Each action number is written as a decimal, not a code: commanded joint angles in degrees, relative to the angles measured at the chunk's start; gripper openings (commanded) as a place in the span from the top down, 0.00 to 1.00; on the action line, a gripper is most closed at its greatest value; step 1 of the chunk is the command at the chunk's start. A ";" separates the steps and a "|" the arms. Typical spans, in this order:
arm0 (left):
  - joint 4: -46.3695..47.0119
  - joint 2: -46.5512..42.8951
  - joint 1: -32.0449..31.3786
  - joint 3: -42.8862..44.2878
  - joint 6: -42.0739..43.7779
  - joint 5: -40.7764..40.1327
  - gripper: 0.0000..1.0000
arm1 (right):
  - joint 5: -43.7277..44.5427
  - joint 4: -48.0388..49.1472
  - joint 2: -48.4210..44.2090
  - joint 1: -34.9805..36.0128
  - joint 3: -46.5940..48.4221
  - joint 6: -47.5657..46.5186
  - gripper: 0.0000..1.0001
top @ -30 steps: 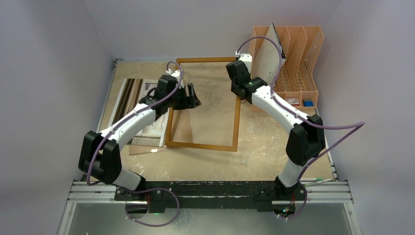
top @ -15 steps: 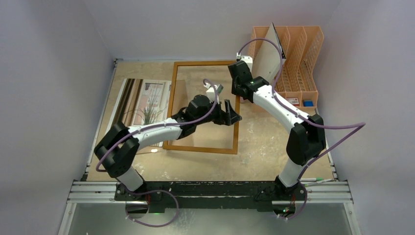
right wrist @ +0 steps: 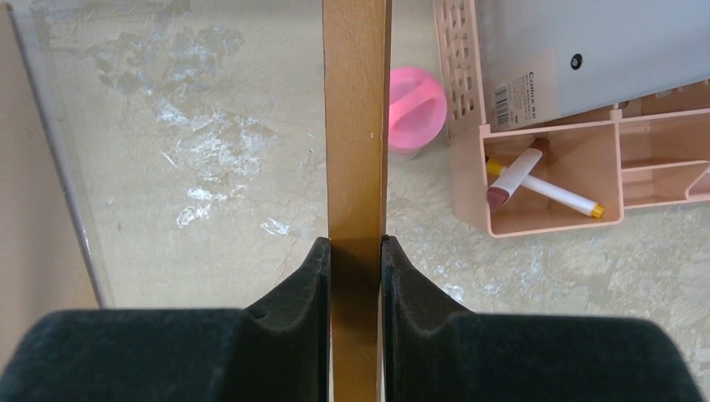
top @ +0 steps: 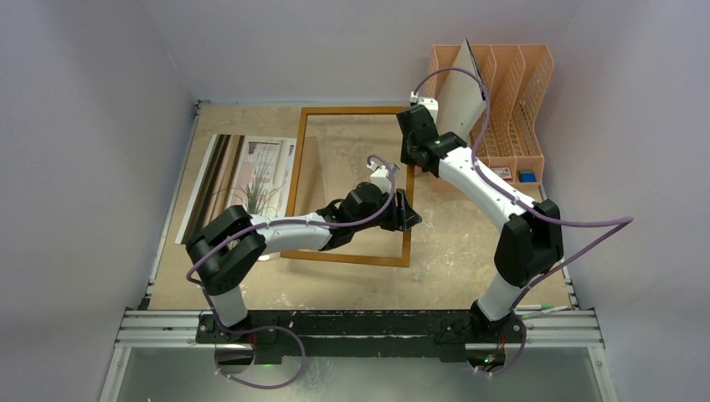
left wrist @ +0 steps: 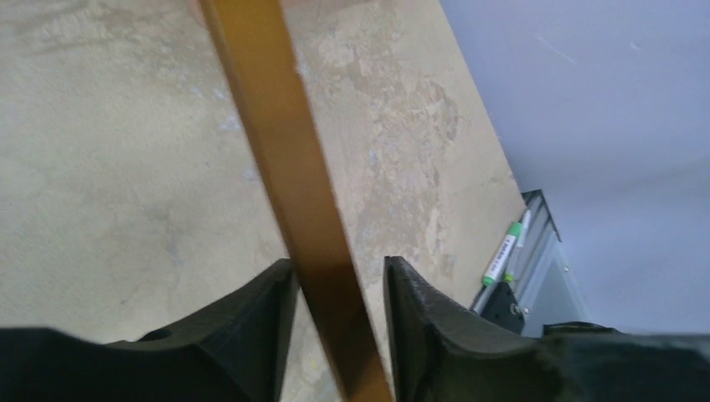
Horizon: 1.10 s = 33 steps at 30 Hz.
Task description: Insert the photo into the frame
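Note:
The frame (top: 295, 184), thin light-brown wood with an empty opening, is held up above mid-table. The photo (top: 255, 176), a pale print of a spiky green plant, lies left of it, its right edge under the frame's left rail. My left gripper (top: 408, 213) reaches across the opening to the frame's right rail. In the left wrist view that gripper (left wrist: 335, 268) straddles the rail (left wrist: 276, 126), open, with a gap on its right side. Farther up the same rail my right gripper (top: 410, 157) is shut on it. The right wrist view shows both fingers of that gripper (right wrist: 356, 244) pressed on the wood (right wrist: 356, 126).
A peach file organiser (top: 512, 100) stands at the back right with a grey board (top: 459, 96) leaning in it. A pink round lid (right wrist: 416, 109) and a tray of pens (right wrist: 536, 180) sit just right of the frame. A green marker (left wrist: 502, 255) lies by the table's edge.
My left arm has swung across the frame's opening to its right rail, and its jaws have narrowed around it. The frame and right gripper shifted slightly.

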 commanded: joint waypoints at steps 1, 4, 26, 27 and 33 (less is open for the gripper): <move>3.15 0.31 -0.48 2.40 -0.63 -1.57 0.65 | -2.67 2.50 -4.54 -0.85 0.13 2.92 1.00; 1.81 0.31 -0.48 3.30 -0.10 -1.29 0.79 | -3.72 2.66 -5.18 -1.50 -0.30 3.11 1.00; -9.86 -15.68 -0.48 12.34 7.02 -2.03 1.00 | -16.37 14.72 -21.36 -6.93 -9.13 4.76 0.49; -10.69 -16.34 -0.48 12.71 7.30 -2.67 1.00 | -17.57 15.43 -21.89 -7.05 -9.28 4.91 0.47; -14.46 -19.62 -0.40 14.59 8.32 -5.76 1.00 | -22.93 20.57 -26.42 -7.41 -11.40 7.04 0.29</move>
